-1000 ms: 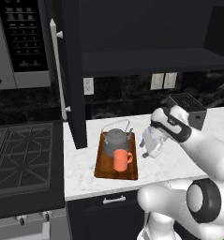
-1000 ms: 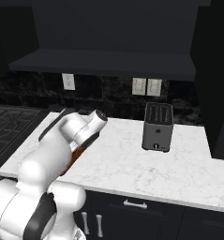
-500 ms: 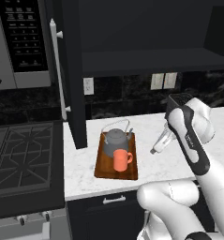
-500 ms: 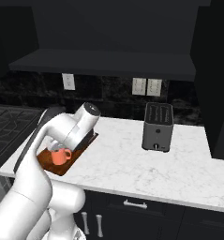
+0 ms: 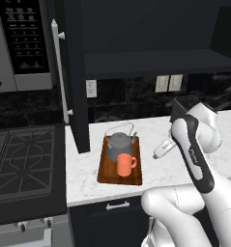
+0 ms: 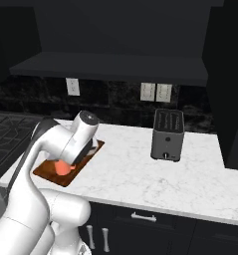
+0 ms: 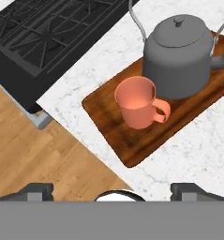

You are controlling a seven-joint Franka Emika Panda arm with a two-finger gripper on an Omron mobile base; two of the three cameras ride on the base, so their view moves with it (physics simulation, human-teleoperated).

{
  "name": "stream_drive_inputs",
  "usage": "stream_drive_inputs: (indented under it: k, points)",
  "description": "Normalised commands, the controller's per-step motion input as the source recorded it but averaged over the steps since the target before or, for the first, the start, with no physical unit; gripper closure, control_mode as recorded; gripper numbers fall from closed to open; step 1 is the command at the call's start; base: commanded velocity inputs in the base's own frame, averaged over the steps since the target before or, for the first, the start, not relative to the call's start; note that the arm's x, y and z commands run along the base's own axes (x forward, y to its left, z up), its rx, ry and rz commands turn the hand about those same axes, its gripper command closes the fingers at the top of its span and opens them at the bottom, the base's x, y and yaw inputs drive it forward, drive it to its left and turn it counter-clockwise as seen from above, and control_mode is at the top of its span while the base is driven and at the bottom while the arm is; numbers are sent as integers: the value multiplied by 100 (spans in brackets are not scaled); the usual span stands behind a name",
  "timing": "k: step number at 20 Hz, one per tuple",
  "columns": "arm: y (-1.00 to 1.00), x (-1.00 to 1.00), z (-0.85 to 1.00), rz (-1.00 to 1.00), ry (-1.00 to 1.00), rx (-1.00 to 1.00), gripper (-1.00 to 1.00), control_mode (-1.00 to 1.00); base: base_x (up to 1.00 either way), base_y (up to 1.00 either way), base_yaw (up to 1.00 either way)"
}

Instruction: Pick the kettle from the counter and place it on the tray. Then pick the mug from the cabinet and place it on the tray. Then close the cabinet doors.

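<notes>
while the mug sits on the tray, the pincer hangs wide open, empty.

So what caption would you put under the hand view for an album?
Looking down past the open gripper at an orange mug and grey kettle on a wooden tray.

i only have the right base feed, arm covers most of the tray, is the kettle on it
Observer: Yes, the kettle stands upright on the tray.
Operator: and the mug
Observer: The orange mug sits upright on the tray beside the kettle.
Operator: tool holding anything
Observer: No, the tool is open and empty, off the mug.
Operator: left cabinet door shut
Observer: No, the left cabinet door stands open beside the microwave.
</notes>
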Motion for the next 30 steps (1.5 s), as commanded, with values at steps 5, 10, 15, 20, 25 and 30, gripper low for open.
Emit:
stream_drive_inputs:
  k: [5,10,15,20,25,30]
  points:
    - [-50,-24,43,-51,11,0,-100,-100,0,0,0]
    - [-81,-18,38,-39,2,0,-100,-100,0,0,0]
    - [-69,-11,38,-33,0,0,-100,-100,0,0,0]
    - [-48,-7,21,-28,0,0,-100,-100,0,0,0]
    - [-42,-16,8,-22,-3,0,-100,-100,0,0,0]
    - [-46,-13,0,-18,-8,1,-100,-100,0,0,0]
